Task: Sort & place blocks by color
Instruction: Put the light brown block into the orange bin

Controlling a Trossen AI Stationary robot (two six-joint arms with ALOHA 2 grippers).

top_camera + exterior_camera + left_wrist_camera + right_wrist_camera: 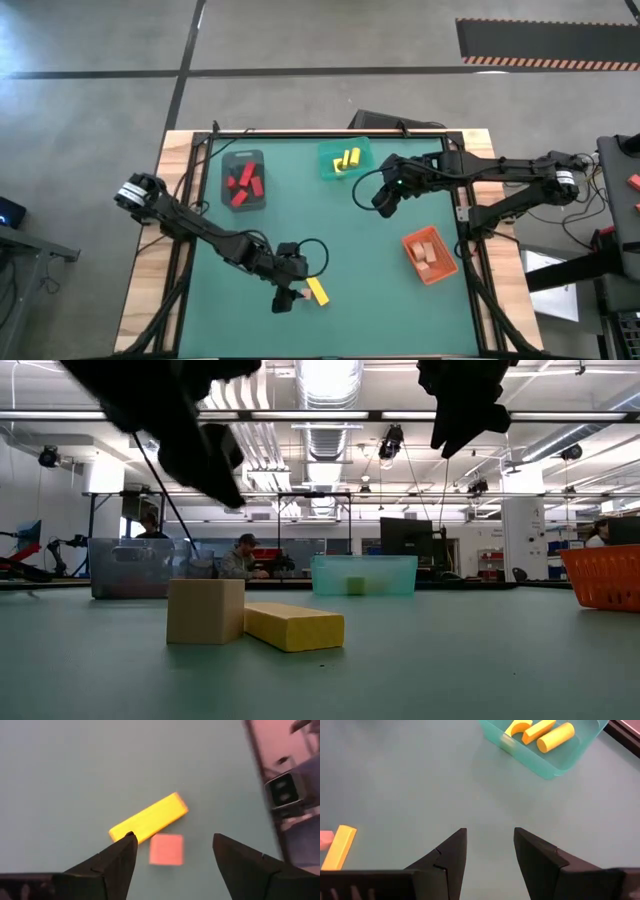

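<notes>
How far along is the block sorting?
Mostly done: red blocks fill the grey bin, yellow ones the teal bin, tan ones the orange bin. The open left tool hovers over the last yellow bar and tan cube.

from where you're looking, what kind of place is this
Probably a robotics lab or open workshop: exposed ceiling ducts with strip lights, people seated at desks behind the table, a monitor, and a bare concrete floor around the green table.
</notes>
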